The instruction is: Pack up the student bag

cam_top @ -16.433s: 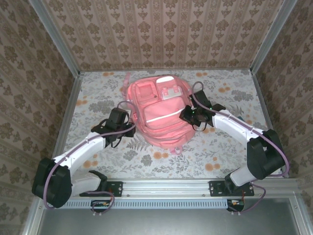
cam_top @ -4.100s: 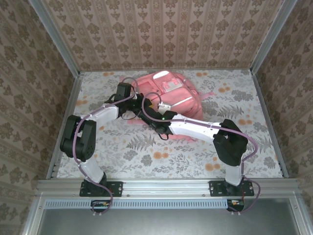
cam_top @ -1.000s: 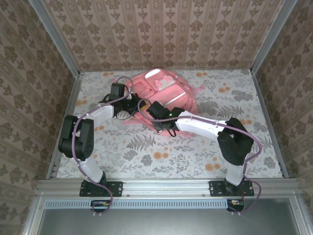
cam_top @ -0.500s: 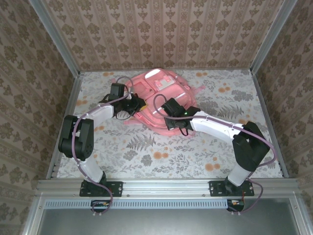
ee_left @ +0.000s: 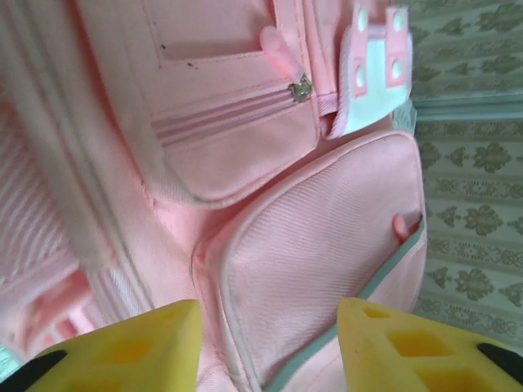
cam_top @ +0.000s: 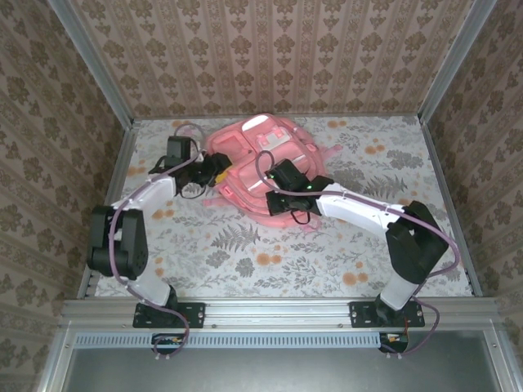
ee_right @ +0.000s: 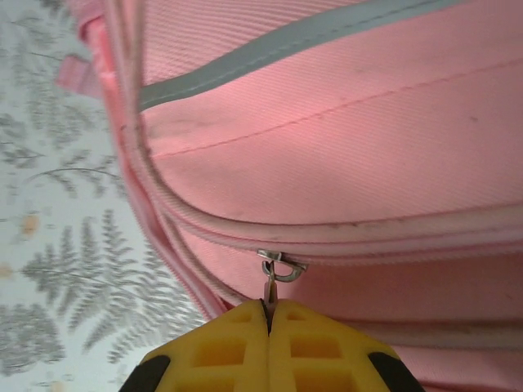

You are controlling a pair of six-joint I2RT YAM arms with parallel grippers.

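Observation:
The pink student bag (cam_top: pixel 263 157) lies at the back middle of the table, front pockets up. In the left wrist view its zipped pockets (ee_left: pixel 245 122) and white patch (ee_left: pixel 377 69) face the camera. My left gripper (ee_left: pixel 270 347) is open; its yellow fingers (ee_left: pixel 122 351) straddle a front pocket without gripping it. From above, the left gripper (cam_top: pixel 216 171) sits at the bag's left side. My right gripper (ee_right: pixel 269 314) is shut on the zipper pull (ee_right: pixel 270 292) of the main zipper, just below the metal slider (ee_right: pixel 282 265). From above, the right gripper (cam_top: pixel 276 202) is at the bag's near edge.
The floral tablecloth (cam_top: pixel 245 253) shows open room in front of the bag and on the right. Metal rails (cam_top: pixel 114 171) and patterned walls close in the left, right and back sides. A pink strap (cam_top: pixel 331 149) trails off the bag's right.
My left arm has swung left, and its gripper has drawn back to the bag's left edge. The right gripper, after sliding right along the near edge, has shifted slightly left.

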